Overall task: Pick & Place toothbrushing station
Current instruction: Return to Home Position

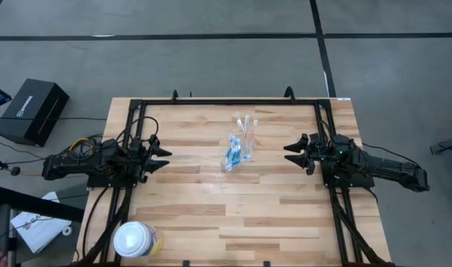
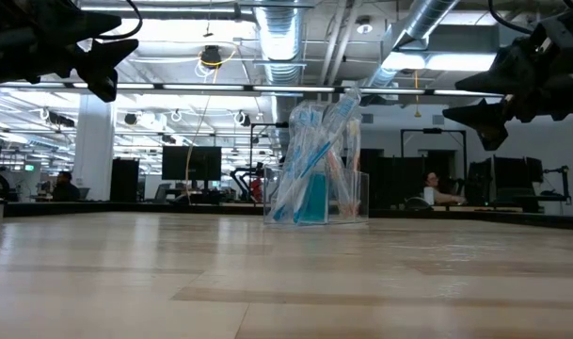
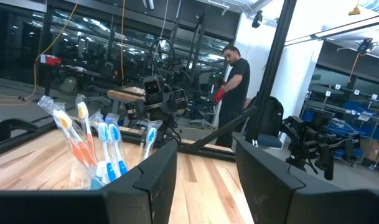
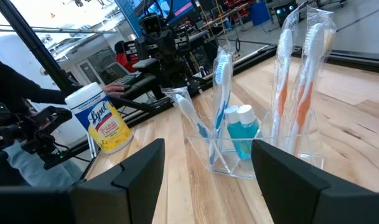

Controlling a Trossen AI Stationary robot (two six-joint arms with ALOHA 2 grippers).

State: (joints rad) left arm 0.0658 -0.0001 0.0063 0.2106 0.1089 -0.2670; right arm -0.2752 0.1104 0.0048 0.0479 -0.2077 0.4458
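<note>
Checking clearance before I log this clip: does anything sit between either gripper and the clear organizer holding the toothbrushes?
Nothing visible does. Only bare table lies between the left gripper, the right gripper and the clear organizer. The Lysol wipes canister stands at the table's corner, off both lines.

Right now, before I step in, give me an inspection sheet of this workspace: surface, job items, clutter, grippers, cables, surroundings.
Surface: wooden table, no spills seen.
Job's things: clear organizer upright mid-table, holding blue and orange toothbrushes and blue bottles.
Clutter: wipes canister at a table corner on the left arm's side.
Grippers: left gripper and right gripper both open, empty, raised on either side of the organizer.
Cables: yellow wires by the left arm; dark bundles along both arms.
Surroundings: black box and papers beside the table; person standing beyond it.
</note>
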